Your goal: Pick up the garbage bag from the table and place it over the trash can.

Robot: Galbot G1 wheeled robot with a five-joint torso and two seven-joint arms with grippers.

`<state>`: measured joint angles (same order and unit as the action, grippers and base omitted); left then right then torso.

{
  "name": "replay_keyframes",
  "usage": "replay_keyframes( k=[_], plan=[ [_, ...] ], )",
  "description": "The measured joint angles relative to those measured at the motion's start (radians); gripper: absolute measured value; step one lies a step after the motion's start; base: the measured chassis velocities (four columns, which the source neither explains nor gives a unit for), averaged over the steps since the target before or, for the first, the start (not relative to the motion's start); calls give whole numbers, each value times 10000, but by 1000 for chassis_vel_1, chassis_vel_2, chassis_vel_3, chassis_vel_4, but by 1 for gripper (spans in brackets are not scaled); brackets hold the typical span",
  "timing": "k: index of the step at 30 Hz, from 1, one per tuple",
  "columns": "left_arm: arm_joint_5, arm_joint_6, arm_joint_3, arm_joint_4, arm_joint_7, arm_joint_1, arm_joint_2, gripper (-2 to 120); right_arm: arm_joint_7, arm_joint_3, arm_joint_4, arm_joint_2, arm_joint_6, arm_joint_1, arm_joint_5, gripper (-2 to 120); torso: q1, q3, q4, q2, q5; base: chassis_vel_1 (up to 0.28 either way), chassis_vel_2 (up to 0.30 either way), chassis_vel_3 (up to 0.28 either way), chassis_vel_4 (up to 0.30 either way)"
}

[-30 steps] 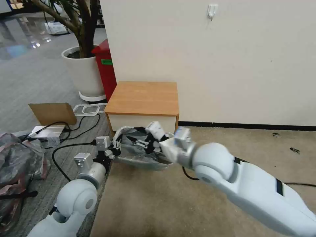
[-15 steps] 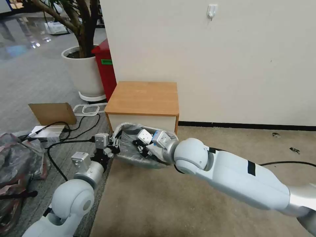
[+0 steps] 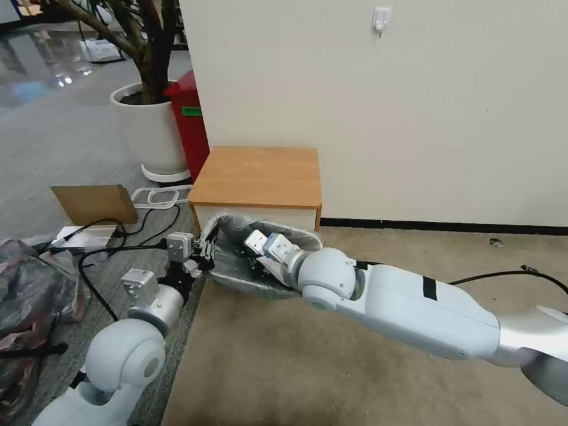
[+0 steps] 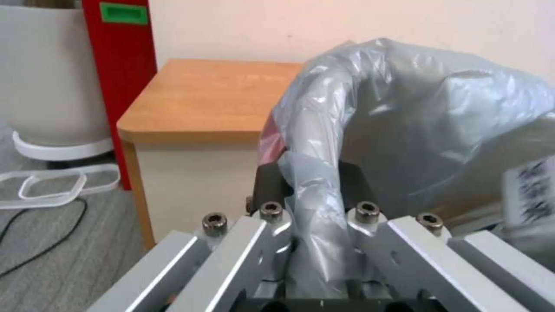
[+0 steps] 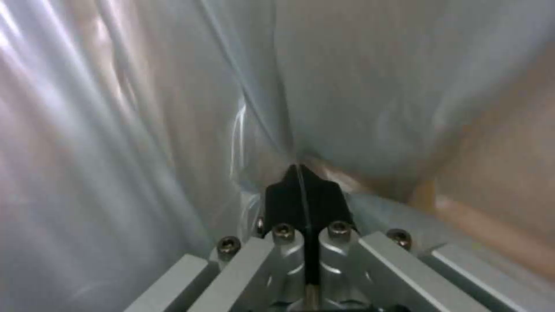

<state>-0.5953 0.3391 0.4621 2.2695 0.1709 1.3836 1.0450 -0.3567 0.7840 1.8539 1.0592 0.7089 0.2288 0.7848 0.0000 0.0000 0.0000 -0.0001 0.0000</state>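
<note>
The grey translucent garbage bag (image 3: 236,260) lies spread over the trash can, which stands on the floor against the front of the table (image 3: 257,174). My left gripper (image 3: 204,257) is shut on the bag's left rim. In the left wrist view the film (image 4: 405,108) runs up from between its black pads (image 4: 269,182), with a pink strip beside them. My right gripper (image 3: 255,260) reaches down inside the bag's mouth. In the right wrist view it (image 5: 303,173) is shut, and a crease of film (image 5: 249,86) leads from its tips. The can's beige wall (image 4: 491,182) shows through the plastic.
A tall red bin (image 3: 190,124) and a white planter (image 3: 151,127) stand left of the table. A heap of grey-pink bags (image 3: 29,296), a cardboard sheet (image 3: 94,203) and black cables (image 3: 118,236) lie on the floor at left. Beige carpet (image 3: 414,254) stretches to the right.
My right arm has swung left and lower, and its gripper has gone deeper into the bag. The left gripper has shifted slightly up and left with the rim, and the bag's mouth is wider.
</note>
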Motion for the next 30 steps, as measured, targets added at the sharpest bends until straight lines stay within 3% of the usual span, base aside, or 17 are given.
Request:
replay_keyframes(
  k=[12,22,30],
  plan=[
    [1134,42,22,253,-987,304,-45,7,-424,531,-260,-17,-2,-327,95,0,0,-1,1,1,0,0,0,0,0],
    [1143,360,-39,314,-1116,-84,-120,7,-424,1006,-582,87,-3,-493,17,0,0,0,0,0,0,0,0,0,0],
    [1371,509,-52,559,-1324,33,40,7,-944,1192,-808,222,-4,-728,906,0,0,0,0,0,0,0,0,0,0]
  ],
)
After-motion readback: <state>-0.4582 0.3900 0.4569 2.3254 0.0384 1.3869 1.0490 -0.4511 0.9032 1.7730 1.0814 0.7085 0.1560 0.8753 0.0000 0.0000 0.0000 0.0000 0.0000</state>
